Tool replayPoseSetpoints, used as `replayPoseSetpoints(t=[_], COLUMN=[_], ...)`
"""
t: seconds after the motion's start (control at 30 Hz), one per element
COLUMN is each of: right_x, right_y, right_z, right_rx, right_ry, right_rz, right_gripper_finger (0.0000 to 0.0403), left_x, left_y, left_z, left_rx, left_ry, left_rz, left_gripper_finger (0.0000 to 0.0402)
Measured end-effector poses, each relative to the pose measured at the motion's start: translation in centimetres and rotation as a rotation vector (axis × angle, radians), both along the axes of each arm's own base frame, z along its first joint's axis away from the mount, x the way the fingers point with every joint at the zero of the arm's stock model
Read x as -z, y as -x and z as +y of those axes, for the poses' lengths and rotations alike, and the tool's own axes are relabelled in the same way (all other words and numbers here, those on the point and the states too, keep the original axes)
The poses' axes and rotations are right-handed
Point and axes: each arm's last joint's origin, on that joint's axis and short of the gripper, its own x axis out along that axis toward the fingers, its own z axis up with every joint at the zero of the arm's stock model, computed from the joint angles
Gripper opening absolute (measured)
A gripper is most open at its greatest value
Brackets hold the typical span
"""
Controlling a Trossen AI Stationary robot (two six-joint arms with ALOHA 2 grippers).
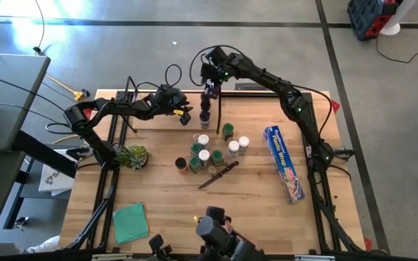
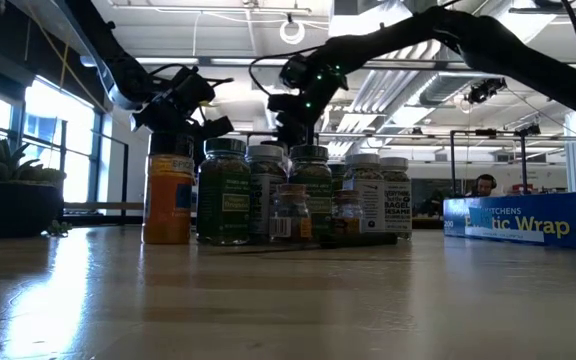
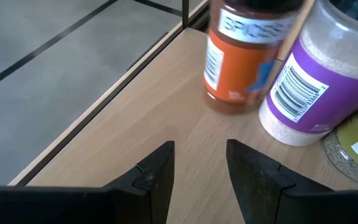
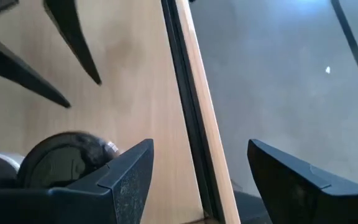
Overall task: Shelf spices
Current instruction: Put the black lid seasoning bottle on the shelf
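Several spices (image 1: 212,151) stand upright in a cluster at mid-table, also seen in the low view (image 2: 298,195). On the shelf (image 1: 158,123), near its right black rod (image 1: 218,109), an orange-labelled jar (image 3: 241,62) and a purple-labelled jar (image 3: 316,81) stand on their bases. My left gripper (image 3: 201,146) is open and empty, low over the plank just short of these two jars. My right gripper (image 4: 201,144) is open and empty above the shelf's far edge (image 4: 194,124), with a black-capped jar (image 4: 61,158) beside its finger.
A long blue wrap box (image 1: 285,163) lies at the table's right. A dark-handled knife (image 1: 218,174) lies just in front of the jar cluster. A small plant (image 1: 131,154) stands at the left and a green cloth (image 1: 129,221) lies near the front left.
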Motion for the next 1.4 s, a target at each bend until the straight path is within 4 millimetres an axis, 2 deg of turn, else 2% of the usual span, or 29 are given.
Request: replayPoseSetpoints(t=[0.3, 0.43, 0.67, 0.9, 1.13, 1.4], right_x=[0.0, -0.4, -1.0, -3.4, -5.1, -5.0], right_y=[-0.7, -0.7, -0.1, 0.6, 0.5, 0.1], right_z=[1.0, 1.1, 1.6, 3.3, 5.0, 5.9], right_rx=[-0.058, -0.058, -0.041, -0.038, -0.056, -0.076], right_ry=[0.031, 0.039, 0.029, 0.057, 0.087, 0.081], right_rz=[0.012, 0.002, 0.045, 0.066, 0.051, 0.068], right_gripper_finger=[0.0254, 0.0254, 0.0254, 0.0254, 0.0254, 0.0254], left_x=[-0.1, -0.2, 1.2, 2.4, 3.1, 3.0], left_y=[0.0, -0.4, -0.5, -1.3, -1.9, -2.3], left_z=[0.0, 0.6, 2.0, 2.7, 2.6, 2.1], left_rx=[0.0, -0.013, 0.028, 0.06, 0.074, 0.092], left_ry=[-0.007, -0.042, -0.025, -0.039, -0.025, -0.027], left_rz=[-0.008, -0.078, -0.147, -0.173, -0.158, -0.159], left_gripper_finger=[0.0142, 0.0142, 0.0142, 0.0142, 0.0142, 0.0142])
